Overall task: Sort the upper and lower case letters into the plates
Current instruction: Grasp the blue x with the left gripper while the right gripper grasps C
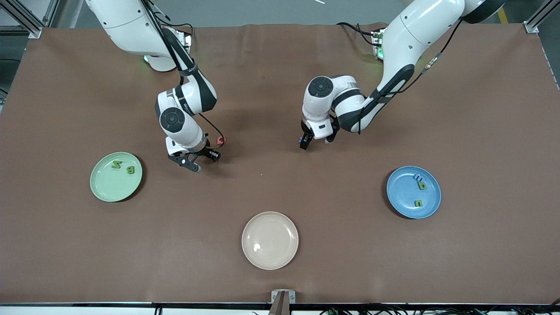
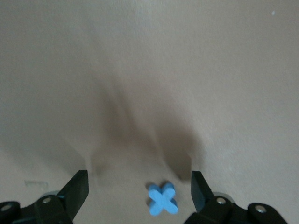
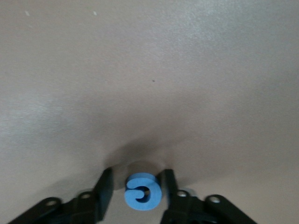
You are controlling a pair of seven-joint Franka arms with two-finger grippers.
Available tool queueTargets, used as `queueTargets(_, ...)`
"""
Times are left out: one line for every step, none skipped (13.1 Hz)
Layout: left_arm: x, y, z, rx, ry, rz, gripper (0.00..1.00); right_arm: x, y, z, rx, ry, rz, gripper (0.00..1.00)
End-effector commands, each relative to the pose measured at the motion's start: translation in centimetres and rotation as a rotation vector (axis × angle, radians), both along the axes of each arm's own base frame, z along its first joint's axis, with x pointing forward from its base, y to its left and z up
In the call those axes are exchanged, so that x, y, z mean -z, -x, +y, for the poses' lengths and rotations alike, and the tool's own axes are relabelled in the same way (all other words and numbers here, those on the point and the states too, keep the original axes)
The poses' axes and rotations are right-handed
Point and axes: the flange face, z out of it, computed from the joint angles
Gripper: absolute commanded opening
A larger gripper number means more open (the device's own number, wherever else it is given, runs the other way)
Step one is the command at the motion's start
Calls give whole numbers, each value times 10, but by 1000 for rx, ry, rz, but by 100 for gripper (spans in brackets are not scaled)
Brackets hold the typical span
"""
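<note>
Beige plate (image 1: pixel 270 240) between green (image 1: pixel 116 176), blue plates (image 1: pixel 413 192)

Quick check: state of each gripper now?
Left gripper: open, over the blue x on the table.
Right gripper: fingers around the blue G, nearly touching; grip cannot be told.

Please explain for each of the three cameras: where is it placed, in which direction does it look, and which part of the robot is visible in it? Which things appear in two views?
Front view: high across the table, facing both arms; green plate, blue plate, beige plate.
Left wrist view: on the left arm, looking down between the open left gripper at a blue X-shaped letter.
Right wrist view: on the right arm, looking down; right gripper straddles a blue G-like letter.
Shared: both grippers and the brown table.
</note>
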Motion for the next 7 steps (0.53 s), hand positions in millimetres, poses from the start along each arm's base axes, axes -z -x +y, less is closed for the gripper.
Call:
queueTargets(-1, -6, -17, -36, 25, -21, 96, 0, 6, 2, 15, -3, 6, 37)
queueTargets(-1, -4, -19, -33, 26, -22, 96, 0, 6, 2, 15, -3, 6, 32)
queueTargets(-1, 0, -22, -33, 25, -20, 95, 0, 6, 2, 15, -3, 6, 27)
queueTargets(1, 2, -23, -34, 24, -17, 94, -1, 6, 2, 15, -3, 5, 22)
queueTargets(3, 3, -23, -35, 24, -13, 91, -1, 6, 2, 15, -3, 5, 17)
queueTargets(5, 4, -24, -32, 22, -8, 89, -1, 5, 2, 15, -4, 5, 13)
queueTargets(7, 6, -25, -27, 22, -5, 86, -2, 6, 2, 9, -2, 10, 11)
